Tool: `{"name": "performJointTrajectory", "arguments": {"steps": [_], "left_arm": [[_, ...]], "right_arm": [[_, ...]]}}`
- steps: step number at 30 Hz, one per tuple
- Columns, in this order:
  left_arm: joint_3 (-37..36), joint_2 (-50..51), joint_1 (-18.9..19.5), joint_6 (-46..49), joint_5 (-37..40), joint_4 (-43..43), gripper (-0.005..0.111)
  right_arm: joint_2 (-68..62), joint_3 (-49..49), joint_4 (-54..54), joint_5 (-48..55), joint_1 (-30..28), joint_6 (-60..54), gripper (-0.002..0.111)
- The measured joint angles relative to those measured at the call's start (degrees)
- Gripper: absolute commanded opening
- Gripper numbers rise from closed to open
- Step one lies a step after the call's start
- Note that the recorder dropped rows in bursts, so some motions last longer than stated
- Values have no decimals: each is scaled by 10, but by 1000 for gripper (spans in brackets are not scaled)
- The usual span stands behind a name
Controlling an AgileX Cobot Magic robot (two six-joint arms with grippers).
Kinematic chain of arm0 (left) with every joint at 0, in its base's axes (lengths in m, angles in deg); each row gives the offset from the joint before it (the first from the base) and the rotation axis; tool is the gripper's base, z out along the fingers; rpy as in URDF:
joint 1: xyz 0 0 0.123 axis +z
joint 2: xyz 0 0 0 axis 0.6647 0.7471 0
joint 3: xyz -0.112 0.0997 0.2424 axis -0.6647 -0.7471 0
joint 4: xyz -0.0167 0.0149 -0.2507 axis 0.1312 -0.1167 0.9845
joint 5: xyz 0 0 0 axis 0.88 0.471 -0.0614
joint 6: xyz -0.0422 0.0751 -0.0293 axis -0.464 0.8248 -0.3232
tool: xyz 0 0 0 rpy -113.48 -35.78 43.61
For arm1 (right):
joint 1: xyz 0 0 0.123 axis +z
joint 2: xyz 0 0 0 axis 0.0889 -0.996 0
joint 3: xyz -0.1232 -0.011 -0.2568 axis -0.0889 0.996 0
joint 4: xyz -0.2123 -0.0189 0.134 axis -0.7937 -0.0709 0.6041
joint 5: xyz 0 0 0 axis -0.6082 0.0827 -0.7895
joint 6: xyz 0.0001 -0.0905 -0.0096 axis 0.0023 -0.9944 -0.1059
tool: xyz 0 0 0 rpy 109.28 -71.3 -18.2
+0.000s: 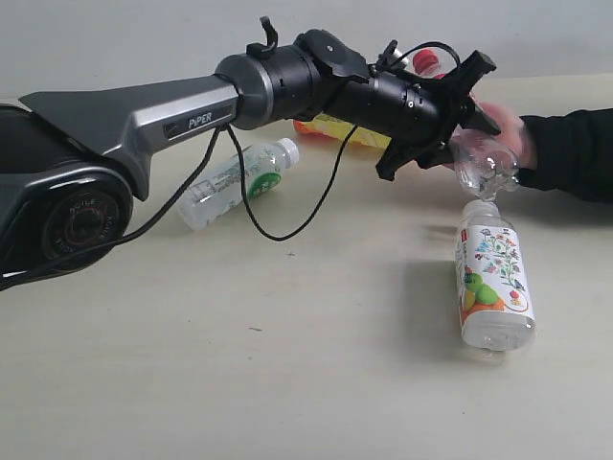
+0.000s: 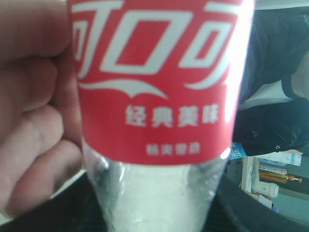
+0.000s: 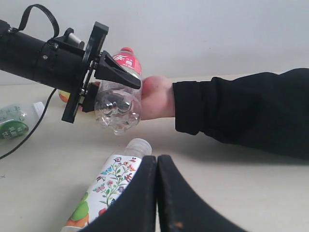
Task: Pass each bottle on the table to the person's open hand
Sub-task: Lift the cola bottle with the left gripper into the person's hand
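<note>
Handover step: left tool [image 1: 476, 134] grasps red bottle [image 1: 484, 165] against the hand [image 1: 512, 134], above the table [image 1: 287, 364]; right tool [image 3: 155, 164] clenched, empty. Next, we reckon: release once the hand closes.

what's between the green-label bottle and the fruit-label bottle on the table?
Exterior view: bare table between the green-label bottle and the fruit-label bottle, no other bottle. Only a black cable loops across that stretch.

Near left: bare table [image 1: 239, 383], open.
Near right: fruit bottle [image 1: 492, 283] lying (cap pointing far).
Far left: green bottle [image 1: 235, 182], arm [image 1: 287, 91] reaching across.
Far right: red bottle [image 1: 484, 163] at hand [image 1: 512, 132].
</note>
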Motion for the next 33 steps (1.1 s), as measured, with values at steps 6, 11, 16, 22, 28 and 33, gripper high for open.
{"name": "performJointTrajectory", "arguments": {"steps": [6, 11, 16, 22, 28, 33], "left_arm": [[0, 2, 0, 9, -8, 11, 27], [0, 2, 0, 11, -11, 15, 54], [0, 2, 0, 11, -14, 18, 70], [0, 2, 0, 21, -14, 20, 74], [0, 2, 0, 24, -9, 21, 74], [0, 2, 0, 26, -3, 21, 78]], "right_arm": [[0, 0, 0, 0, 0, 0, 0], [0, 0, 0, 0, 0, 0, 0], [0, 0, 0, 0, 0, 0, 0], [0, 0, 0, 0, 0, 0, 0], [0, 0, 0, 0, 0, 0, 0], [0, 0, 0, 0, 0, 0, 0]]}}
